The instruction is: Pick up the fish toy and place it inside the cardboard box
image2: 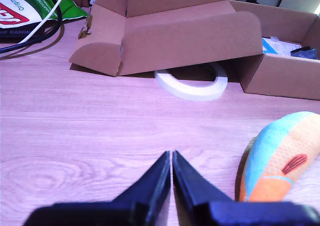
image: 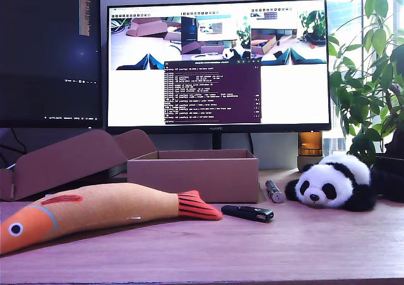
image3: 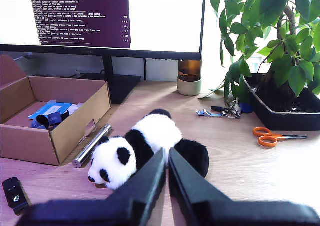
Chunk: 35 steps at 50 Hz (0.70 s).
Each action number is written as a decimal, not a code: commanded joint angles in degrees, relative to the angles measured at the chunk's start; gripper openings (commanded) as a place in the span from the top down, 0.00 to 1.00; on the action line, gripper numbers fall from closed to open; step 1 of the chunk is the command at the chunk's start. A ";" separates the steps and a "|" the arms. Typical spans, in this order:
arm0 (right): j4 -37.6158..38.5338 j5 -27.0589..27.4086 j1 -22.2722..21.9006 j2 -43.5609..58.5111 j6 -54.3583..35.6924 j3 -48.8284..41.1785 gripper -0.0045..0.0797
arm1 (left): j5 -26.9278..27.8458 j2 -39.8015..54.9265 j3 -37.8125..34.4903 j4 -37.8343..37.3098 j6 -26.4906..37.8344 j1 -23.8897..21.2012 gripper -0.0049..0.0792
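**Fish on the desk, both grippers idle**

In the exterior view, going left to right: the fish toy [image: 101, 212] lies flat across the lower left, its head cut off by the frame edge and its red tail just in front of the cardboard box [image: 192, 175] at centre. The box's interior is hidden from this angle. A plush panda [image: 331, 182] rests at the right.

Neither arm appears in that view. My first gripper [image2: 171, 158] hovers over bare wood beside the fish, fingers together and holding nothing. My second gripper [image3: 167, 156] points at the panda, fingers likewise pressed together; from its camera, small items I cannot identify lie in the box.
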 commanded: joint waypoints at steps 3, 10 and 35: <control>-8.00 -3.93 0.22 -0.07 3.69 -0.52 0.96 | 3.08 -0.07 -0.76 8.46 -0.35 -0.07 0.96; -7.52 -4.85 0.24 -0.07 3.76 -0.52 0.96 | 3.10 -0.07 -0.76 8.46 -0.35 -0.07 0.96; -4.31 -19.96 12.37 -0.02 9.25 -0.55 0.96 | 13.44 -0.04 -0.76 8.83 1.77 -9.31 0.96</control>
